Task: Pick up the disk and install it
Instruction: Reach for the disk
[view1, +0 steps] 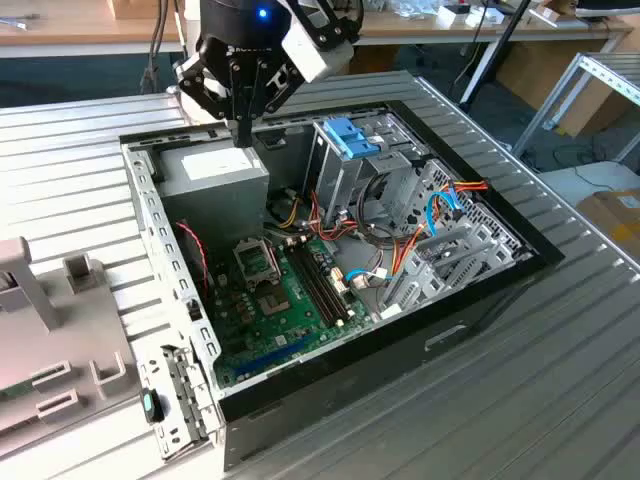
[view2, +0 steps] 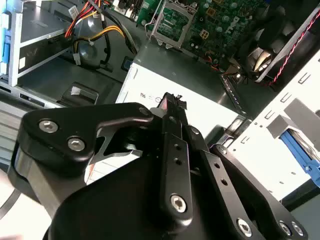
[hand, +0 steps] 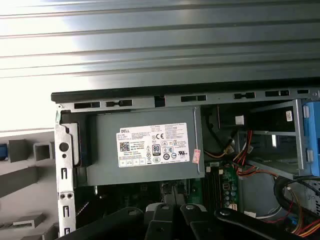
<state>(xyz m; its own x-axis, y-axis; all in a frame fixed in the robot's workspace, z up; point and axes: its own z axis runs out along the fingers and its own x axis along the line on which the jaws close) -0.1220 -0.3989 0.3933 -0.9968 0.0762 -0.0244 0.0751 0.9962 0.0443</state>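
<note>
Overhead, the fingers (view2: 175, 150), pressed together, hang over the power supply's (view1: 200, 185) white printed label (view1: 222, 163).

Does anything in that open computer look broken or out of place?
Nothing looks broken or spilled. The cables sprawl loosely beside the drive cage, and the gripper hangs over the power supply, apart from the disk.

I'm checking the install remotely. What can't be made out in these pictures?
1. The disk: in the exterior view the drive cage hides all but its blue rail; seating cannot be judged.
2. First wrist view: the picture's edge cuts off that rail.
3. The gripper, fingers shut, above the power supply: contact unclear; in the second wrist view its body hides the spot.
</note>
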